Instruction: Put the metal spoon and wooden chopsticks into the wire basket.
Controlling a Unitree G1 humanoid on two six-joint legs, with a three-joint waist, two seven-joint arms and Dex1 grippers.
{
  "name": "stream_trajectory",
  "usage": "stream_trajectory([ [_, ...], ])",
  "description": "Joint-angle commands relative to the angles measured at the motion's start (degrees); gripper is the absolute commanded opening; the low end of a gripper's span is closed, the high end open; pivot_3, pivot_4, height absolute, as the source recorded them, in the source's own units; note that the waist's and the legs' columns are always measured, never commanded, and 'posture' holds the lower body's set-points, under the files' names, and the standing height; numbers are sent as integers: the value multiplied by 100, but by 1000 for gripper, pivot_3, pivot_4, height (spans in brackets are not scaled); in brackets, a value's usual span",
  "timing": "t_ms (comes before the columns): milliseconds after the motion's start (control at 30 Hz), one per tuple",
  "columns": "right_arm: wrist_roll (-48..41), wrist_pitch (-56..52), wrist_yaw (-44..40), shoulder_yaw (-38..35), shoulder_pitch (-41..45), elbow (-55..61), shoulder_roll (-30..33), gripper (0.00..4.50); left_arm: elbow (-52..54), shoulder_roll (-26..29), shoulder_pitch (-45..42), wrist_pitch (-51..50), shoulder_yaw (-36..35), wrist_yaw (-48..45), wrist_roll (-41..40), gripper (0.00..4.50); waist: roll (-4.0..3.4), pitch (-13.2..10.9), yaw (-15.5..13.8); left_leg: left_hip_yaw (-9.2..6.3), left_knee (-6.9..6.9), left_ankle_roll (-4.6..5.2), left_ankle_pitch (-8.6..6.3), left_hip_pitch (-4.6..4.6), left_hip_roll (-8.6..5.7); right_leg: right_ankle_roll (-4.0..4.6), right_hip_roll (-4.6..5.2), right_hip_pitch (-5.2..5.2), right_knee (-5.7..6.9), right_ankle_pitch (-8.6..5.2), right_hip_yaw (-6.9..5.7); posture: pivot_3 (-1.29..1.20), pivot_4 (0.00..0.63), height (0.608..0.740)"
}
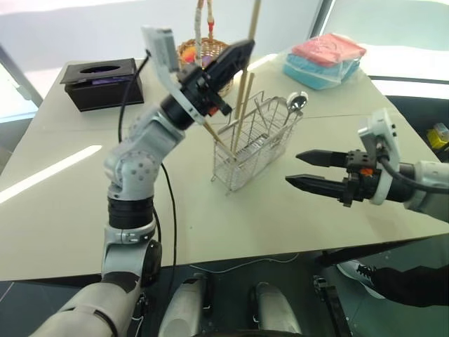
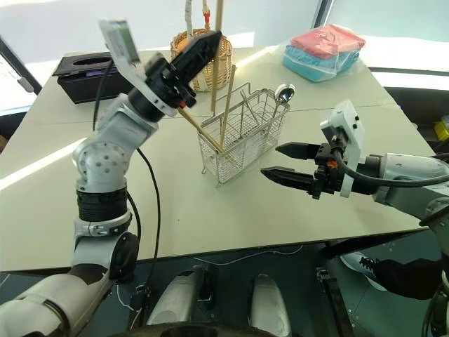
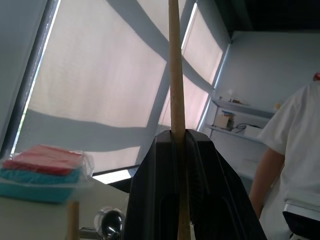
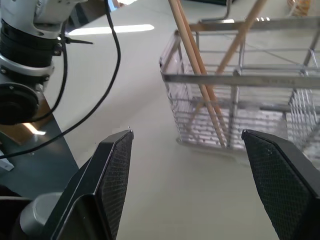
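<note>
While the left gripper is clamped on one of the wooden chopsticks, the wire basket sits at its 6 o'clock, holding chopsticks and the metal spoon. At the basket's 4 o'clock, the right gripper hangs empty, fingers apart.

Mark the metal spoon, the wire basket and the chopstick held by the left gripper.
metal spoon [image 1: 297, 101]: left eye view, on its round bowl.
wire basket [image 1: 261, 144]: left eye view, on its wire side wall.
held chopstick [image 3: 175, 75]: left wrist view, on its shaft above the fingers.
</note>
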State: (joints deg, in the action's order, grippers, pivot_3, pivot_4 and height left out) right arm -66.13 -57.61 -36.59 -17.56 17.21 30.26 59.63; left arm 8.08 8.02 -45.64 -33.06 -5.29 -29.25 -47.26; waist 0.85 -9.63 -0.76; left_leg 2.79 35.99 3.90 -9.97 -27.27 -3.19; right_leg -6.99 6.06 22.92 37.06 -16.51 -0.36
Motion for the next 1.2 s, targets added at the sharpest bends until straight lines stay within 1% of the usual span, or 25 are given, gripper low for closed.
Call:
stream_trajectory([
  [33,123,150,-56,-220,43,153,81,3574,219,30,56,140,193,-137,201,49,0,0,1,0,0,0,0,0,0,1,0,0,0,0,0,0,150,740],
  [267,264,168,3,-119,269,57,1,3574,217,146,314,294,424,-160,707,49,-1,0,-10,0,0,0,-1,0,0,5,1,1,-1,-3,0,0,150,740],
  [567,452,280,-54,-4,319,-26,-178,3574,-167,-67,611,685,580,-370,1119,49,-1,0,-7,1,-1,3,-3,-2,0,10,3,0,-6,-6,0,0,150,740],
  [667,429,267,-33,-63,261,47,-231,3574,-214,-155,660,790,748,-465,1276,49,-1,0,-10,1,0,4,-3,-2,0,2,3,0,-6,-1,0,0,150,740],
  [1000,318,199,49,-168,261,103,-229,3574,-188,-224,741,840,821,-583,1416,49,-1,0,-4,0,-2,4,-4,-3,0,6,4,2,-7,-3,0,0,150,740],
  [1100,305,198,60,-158,280,92,-216,3574,-188,-203,745,837,787,-602,1426,1156,-1,0,-5,1,-1,5,-4,-4,0,8,4,1,-8,-5,0,0,150,740],
  [1133,304,197,62,-154,286,89,-214,3574,-184,-197,747,844,782,-600,1436,1602,-1,0,-5,1,-1,5,-4,-4,0,9,4,1,-8,-5,0,0,150,740],
  [1200,305,197,63,-136,307,77,-216,3574,-189,-202,742,887,757,-522,1492,2676,-1,0,-5,0,-1,5,-4,-4,0,9,4,1,-8,-5,0,0,150,740],
])
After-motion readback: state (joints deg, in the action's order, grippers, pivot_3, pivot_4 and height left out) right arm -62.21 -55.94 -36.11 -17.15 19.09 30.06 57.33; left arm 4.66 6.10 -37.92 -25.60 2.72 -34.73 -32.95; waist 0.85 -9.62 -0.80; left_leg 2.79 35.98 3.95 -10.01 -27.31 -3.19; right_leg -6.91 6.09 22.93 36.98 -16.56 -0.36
